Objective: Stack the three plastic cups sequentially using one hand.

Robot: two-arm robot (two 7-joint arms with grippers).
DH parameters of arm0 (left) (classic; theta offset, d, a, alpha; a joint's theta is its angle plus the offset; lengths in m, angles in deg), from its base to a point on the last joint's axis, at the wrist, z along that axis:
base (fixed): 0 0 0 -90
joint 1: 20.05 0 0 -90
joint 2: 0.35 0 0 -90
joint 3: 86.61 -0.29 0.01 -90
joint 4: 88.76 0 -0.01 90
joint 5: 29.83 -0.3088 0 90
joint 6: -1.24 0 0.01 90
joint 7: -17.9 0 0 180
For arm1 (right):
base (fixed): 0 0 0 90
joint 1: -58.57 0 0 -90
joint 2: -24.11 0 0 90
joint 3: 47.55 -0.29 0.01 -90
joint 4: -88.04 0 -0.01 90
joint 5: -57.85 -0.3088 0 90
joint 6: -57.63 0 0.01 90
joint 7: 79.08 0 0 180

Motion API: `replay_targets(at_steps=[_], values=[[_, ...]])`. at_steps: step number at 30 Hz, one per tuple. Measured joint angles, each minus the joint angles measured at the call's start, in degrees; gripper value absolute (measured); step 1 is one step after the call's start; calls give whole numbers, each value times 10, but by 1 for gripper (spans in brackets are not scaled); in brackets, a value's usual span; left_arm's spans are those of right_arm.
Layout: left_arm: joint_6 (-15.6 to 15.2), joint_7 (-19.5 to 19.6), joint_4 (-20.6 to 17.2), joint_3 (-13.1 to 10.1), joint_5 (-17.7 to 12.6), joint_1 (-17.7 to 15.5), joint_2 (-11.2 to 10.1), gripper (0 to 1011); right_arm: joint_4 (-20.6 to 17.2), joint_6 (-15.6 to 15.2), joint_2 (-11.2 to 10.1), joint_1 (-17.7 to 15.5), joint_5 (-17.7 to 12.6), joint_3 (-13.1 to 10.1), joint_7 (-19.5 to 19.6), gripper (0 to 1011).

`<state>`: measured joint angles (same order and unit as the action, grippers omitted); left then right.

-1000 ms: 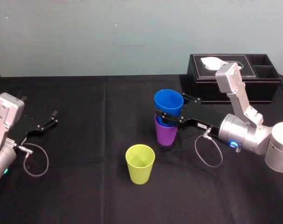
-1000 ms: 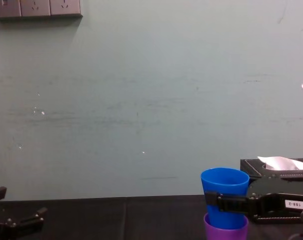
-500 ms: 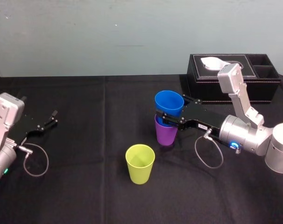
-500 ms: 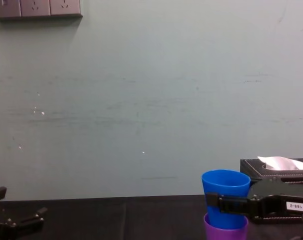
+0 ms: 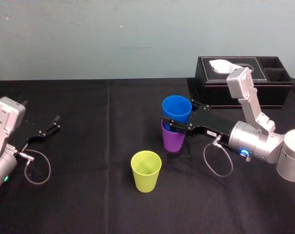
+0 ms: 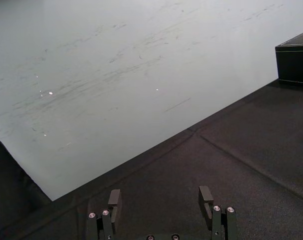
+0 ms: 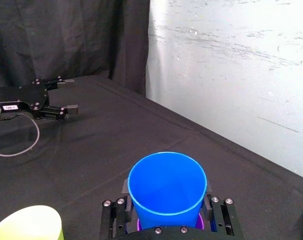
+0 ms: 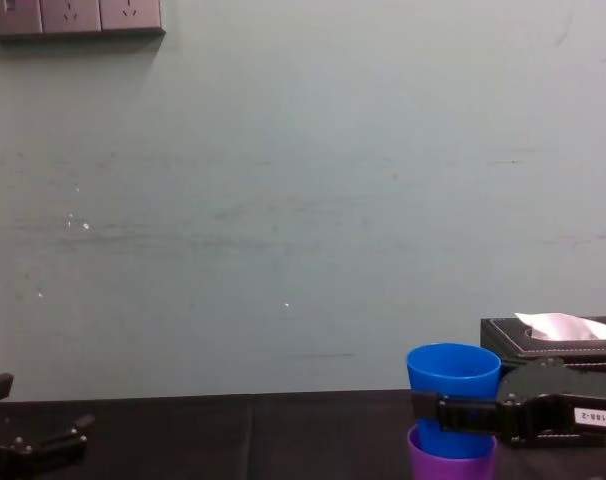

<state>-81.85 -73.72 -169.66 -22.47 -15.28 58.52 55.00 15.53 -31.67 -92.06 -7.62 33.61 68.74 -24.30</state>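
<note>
The blue cup [image 5: 176, 108] sits partway inside the purple cup [image 5: 173, 139], near the middle of the black table. My right gripper [image 5: 180, 116] reaches in from the right and is opening around the blue cup, one finger on each side below its rim. In the right wrist view the blue cup [image 7: 167, 190] stands between the fingers [image 7: 209, 189]. From the chest, the blue cup [image 8: 453, 380] rises out of the purple cup [image 8: 451, 462]. The yellow-green cup [image 5: 146, 170] stands alone, nearer me and to the left. My left gripper [image 6: 160, 197] rests open at the far left.
A black tissue box [image 5: 242, 80] with a white tissue stands at the back right, behind my right arm. A black cloth [image 5: 99, 195] covers the table. Loose cable loops hang from both wrists. The wall rises just past the table's far edge.
The right gripper has lowered the blue cup slightly deeper into the purple cup. The left arm and the yellow-green cup have not moved.
</note>
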Motion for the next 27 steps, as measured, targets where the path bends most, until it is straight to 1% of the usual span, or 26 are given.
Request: replay_targets(at_steps=[1,3,4,6,7,11,23,26,27], values=[[0,0,0,0,0,0,0,1010,0,0,0,0,0,0,0,788],[0,0,0,0,0,0,0,1010,0,0,0,0,0,0,0,811],[0,0,0,0,0,0,0,1010,0,0,0,0,0,0,0,868],[0,0,0,0,0,0,0,1010,0,0,0,0,0,0,0,901],[0,0,0,0,0,0,0,1010,0,0,0,0,0,0,0,947],[0,0,0,0,0,0,0,1010,0,0,0,0,0,0,0,1003],[0,0,0,0,0,0,0,1010,-1,0,0,0,0,-1,0,1003],[0,0,0,0,0,0,0,1010,-13,4,-5,-9,-2,-5,0,1003],[0,0,0,0,0,0,0,1010,-22,8,-10,-16,-5,-8,0,1003]])
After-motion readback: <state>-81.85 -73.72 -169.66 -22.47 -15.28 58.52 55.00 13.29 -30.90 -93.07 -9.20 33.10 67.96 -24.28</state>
